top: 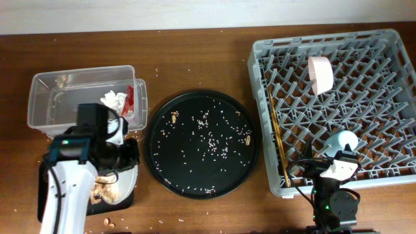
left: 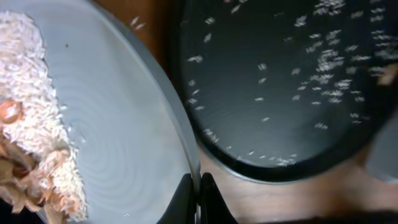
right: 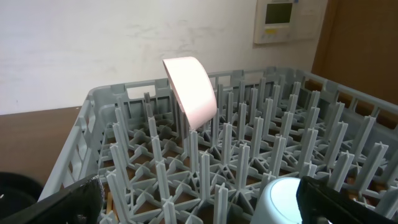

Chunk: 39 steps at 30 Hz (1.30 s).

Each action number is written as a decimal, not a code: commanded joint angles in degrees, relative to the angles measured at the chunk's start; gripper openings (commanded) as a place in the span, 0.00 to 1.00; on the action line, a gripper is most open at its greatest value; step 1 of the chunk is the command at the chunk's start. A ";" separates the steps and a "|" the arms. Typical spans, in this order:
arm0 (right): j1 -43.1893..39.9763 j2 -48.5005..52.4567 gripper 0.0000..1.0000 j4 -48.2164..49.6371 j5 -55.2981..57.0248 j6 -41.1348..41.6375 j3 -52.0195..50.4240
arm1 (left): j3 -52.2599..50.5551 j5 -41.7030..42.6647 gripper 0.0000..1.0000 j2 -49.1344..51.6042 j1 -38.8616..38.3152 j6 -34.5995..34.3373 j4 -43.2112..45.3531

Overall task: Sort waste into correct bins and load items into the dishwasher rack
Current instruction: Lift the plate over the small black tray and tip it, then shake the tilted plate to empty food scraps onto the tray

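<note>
My left gripper (top: 132,155) is shut on the rim of the round pale grey plate (top: 123,183), held tilted over the flat black tray (top: 132,197). In the left wrist view its fingers (left: 198,194) pinch the plate (left: 124,124), which carries rice, beige scraps (left: 31,186) and a carrot piece (left: 9,111). The clear tub (top: 45,97) holds white tissue (top: 114,99) and a red wrapper (top: 130,97). The dishwasher rack (top: 390,39) holds the white-pink bowl (top: 320,73), chopsticks (top: 278,136) and blue cup (top: 344,140). My right gripper (right: 199,208) is open and empty beside the cup (right: 283,199), with the bowl (right: 189,90) beyond.
The large round black tray (top: 162,162) lies in the middle, strewn with rice grains and two beige scraps (top: 175,116), (top: 249,138). It also shows in the left wrist view (left: 280,137). A small scrap (top: 107,222) lies on the table by the front edge.
</note>
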 commanded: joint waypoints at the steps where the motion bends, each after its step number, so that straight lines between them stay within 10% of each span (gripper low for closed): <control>1: -0.33 -0.44 0.98 -0.17 0.09 0.39 -0.46 | -0.15 17.29 0.00 -4.98 6.60 11.47 0.07; 23: -0.33 -0.44 0.98 -0.17 0.09 0.42 -0.46 | -0.15 47.93 0.00 -11.76 53.02 48.41 -25.16; 39: -0.33 -0.44 0.98 -0.17 0.09 0.39 -0.46 | -0.31 45.09 0.00 -11.76 54.71 50.64 -24.15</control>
